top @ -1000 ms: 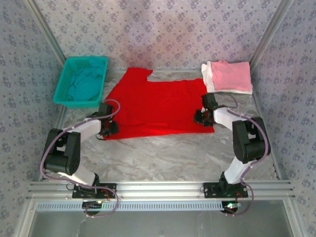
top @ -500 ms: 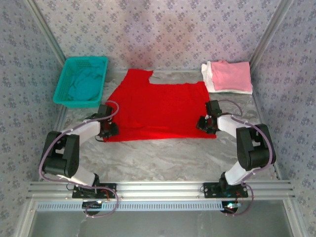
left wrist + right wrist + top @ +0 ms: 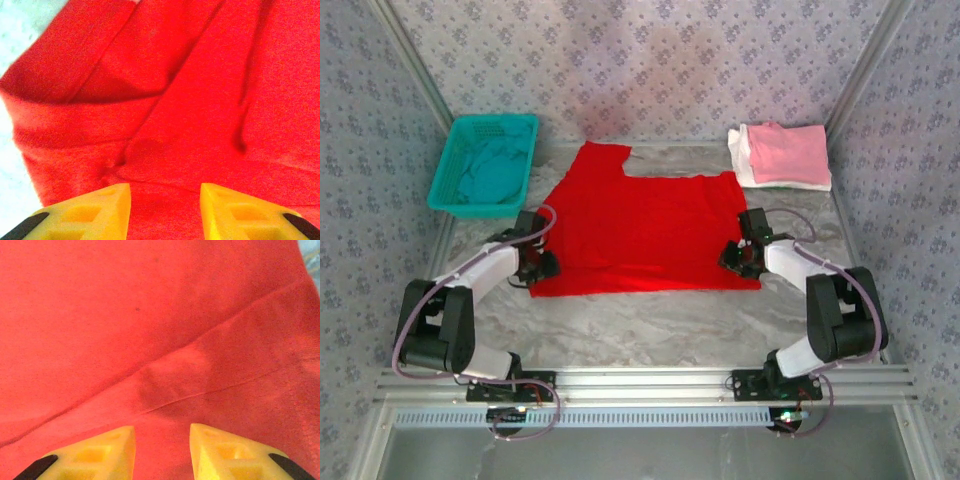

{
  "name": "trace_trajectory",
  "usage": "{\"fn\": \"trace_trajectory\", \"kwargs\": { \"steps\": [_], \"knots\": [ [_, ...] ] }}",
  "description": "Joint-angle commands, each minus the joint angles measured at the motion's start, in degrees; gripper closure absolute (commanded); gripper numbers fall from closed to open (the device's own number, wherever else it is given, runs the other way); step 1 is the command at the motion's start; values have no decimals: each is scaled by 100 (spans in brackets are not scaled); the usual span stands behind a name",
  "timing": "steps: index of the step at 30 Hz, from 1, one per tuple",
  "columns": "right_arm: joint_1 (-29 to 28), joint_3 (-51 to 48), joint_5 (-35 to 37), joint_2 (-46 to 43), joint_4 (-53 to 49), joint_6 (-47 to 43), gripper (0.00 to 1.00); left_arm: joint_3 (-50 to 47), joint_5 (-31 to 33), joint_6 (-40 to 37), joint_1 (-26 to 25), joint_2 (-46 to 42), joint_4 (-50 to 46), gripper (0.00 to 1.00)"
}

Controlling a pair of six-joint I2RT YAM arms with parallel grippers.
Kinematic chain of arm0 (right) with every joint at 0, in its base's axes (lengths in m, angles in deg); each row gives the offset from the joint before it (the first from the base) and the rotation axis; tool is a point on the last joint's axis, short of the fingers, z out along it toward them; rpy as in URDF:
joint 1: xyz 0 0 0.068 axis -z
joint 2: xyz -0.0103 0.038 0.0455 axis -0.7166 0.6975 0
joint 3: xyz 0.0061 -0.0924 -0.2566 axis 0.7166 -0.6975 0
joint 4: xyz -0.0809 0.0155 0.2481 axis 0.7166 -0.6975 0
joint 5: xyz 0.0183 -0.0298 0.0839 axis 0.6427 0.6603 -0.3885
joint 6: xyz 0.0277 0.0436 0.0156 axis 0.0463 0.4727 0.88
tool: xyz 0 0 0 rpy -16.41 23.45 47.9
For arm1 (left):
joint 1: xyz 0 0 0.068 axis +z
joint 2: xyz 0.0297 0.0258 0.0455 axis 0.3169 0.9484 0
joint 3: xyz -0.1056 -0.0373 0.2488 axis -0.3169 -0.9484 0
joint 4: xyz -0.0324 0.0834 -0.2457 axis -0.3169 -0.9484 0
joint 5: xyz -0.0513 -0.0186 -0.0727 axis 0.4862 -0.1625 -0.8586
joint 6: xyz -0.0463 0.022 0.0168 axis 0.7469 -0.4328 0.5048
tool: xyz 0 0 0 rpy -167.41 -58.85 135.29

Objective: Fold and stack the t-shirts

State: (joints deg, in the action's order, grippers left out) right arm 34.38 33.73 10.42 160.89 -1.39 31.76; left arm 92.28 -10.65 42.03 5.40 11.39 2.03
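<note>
A bright red t-shirt lies spread flat mid-table, with a long side towards the arms. My left gripper rests at the near side's left corner. In the left wrist view its yellow fingers stand apart over flat, creased red cloth, and the left gripper is open. My right gripper sits at the near side's right corner. There too the right gripper is open, with red cloth lying flat between the fingertips. A folded pink t-shirt lies on a folded white one at the back right.
A teal mesh basket stands at the back left with a teal t-shirt bundled inside. Patterned walls close in the back and both sides. An aluminium rail runs along the near edge. Bare marble table lies between shirt and rail.
Both grippers have come towards the near edge and drawn the red shirt's hem with them, so the shirt lies flatter. Both pairs of jaws have widened a little.
</note>
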Motion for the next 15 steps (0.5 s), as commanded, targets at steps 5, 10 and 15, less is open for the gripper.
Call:
{"fn": "trace_trajectory", "kwargs": {
  "steps": [5,10,15],
  "knots": [
    [-212,52,323,-548,838,-439,58,630,-342,135,-315,302,154,54],
    [-453,-306,470,-586,2029,-811,55,676,-379,216,-379,654,410,54],
    [-754,-758,697,-648,3028,-1086,54,693,-341,267,-457,873,514,57]
  ]
}}
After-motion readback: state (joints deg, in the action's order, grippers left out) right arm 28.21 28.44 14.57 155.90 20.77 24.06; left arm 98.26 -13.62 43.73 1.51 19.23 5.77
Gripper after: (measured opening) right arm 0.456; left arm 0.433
